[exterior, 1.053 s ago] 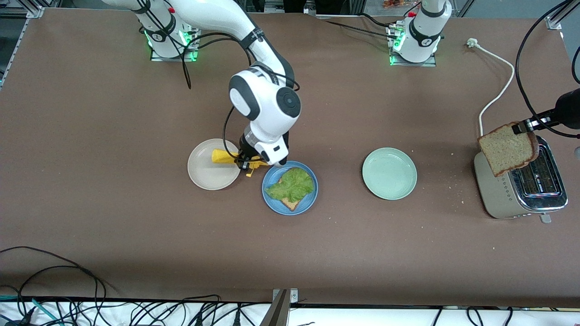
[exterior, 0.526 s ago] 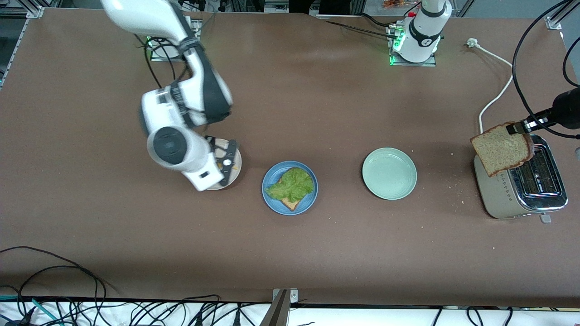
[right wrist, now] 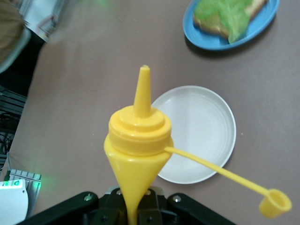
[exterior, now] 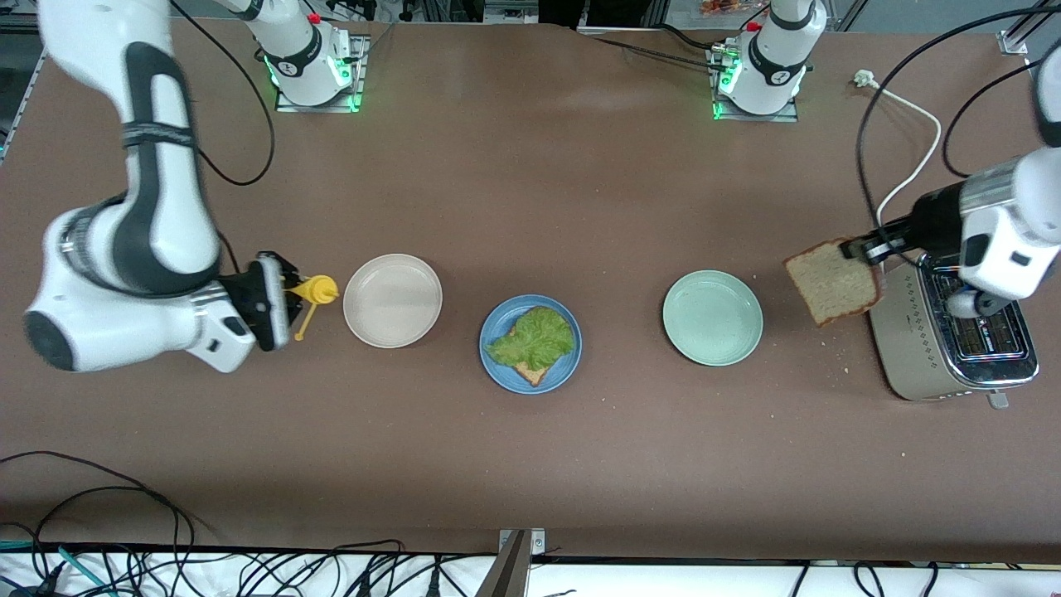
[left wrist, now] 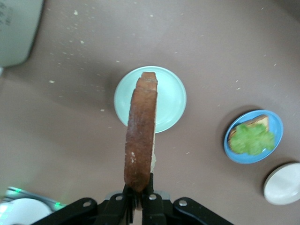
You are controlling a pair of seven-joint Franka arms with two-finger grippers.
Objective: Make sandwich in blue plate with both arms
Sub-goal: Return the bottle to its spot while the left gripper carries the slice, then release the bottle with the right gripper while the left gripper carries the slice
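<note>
The right claw [exterior: 286, 305] is clamped tight on a yellow sauce bottle [exterior: 313, 290], its cap dangling open on a strap, over the bare tabletop [exterior: 530, 464] beside the beige plate [exterior: 392, 300], toward the right arm's end. That plate now holds nothing.

Next along, the blue plate [exterior: 530, 343] carries the half-built sandwich: one bread slice [exterior: 532, 372] with lettuce [exterior: 533, 338] spread over it, a bread corner showing at the edge nearest the front camera. Further along sits the green plate [exterior: 712, 317], bare.

The left claw [exterior: 862, 248] pinches the top slice [exterior: 831, 280] by one edge, jaws nearly closed on it, so the slice hangs on edge in the air between the green plate and the toaster [exterior: 953, 340].

The step in hand looks like carrying this slice to the blue plate and capping the lettuce. To do it well, I'd pass over the green plate without stopping, tip the slice flat before lowering, and square its corners with the slice below. Release low, just above the leaf, so it neither slides off nor drags the lettuce aside. The right arm is best kept parked clear with the bottle.
</note>
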